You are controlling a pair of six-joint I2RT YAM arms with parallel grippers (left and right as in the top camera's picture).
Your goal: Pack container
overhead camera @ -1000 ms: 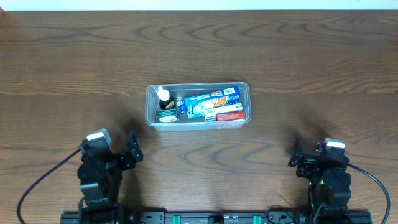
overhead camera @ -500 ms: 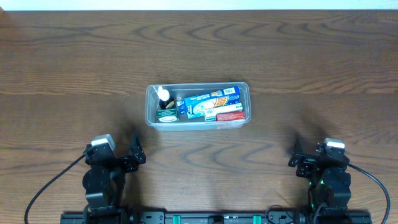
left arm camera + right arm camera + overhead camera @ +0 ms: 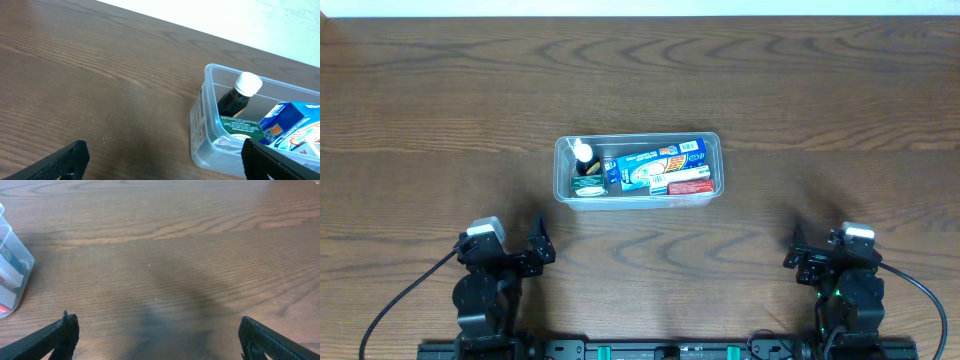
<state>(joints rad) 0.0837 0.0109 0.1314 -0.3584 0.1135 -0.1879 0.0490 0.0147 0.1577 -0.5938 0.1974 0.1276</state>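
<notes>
The clear plastic container (image 3: 564,150) stands at the table's middle. It holds a dark bottle with a white cap (image 3: 584,153), a green box (image 3: 588,186), a blue box (image 3: 655,165) and a red and white box (image 3: 682,184). In the left wrist view the container (image 3: 201,118) is at the right, with the bottle (image 3: 241,93) and blue box (image 3: 295,124) inside. My left gripper (image 3: 532,250) is open and empty, near the front left. My right gripper (image 3: 798,256) is open and empty, near the front right. The right wrist view shows the container's corner (image 3: 15,267) at far left.
The dark wooden table (image 3: 820,100) stretches around the container. A pale strip (image 3: 640,8) runs along its far edge. Both arm bases sit at the front edge.
My left arm shifted slightly right and back toward its base, then settled. The right arm and the container have not moved.
</notes>
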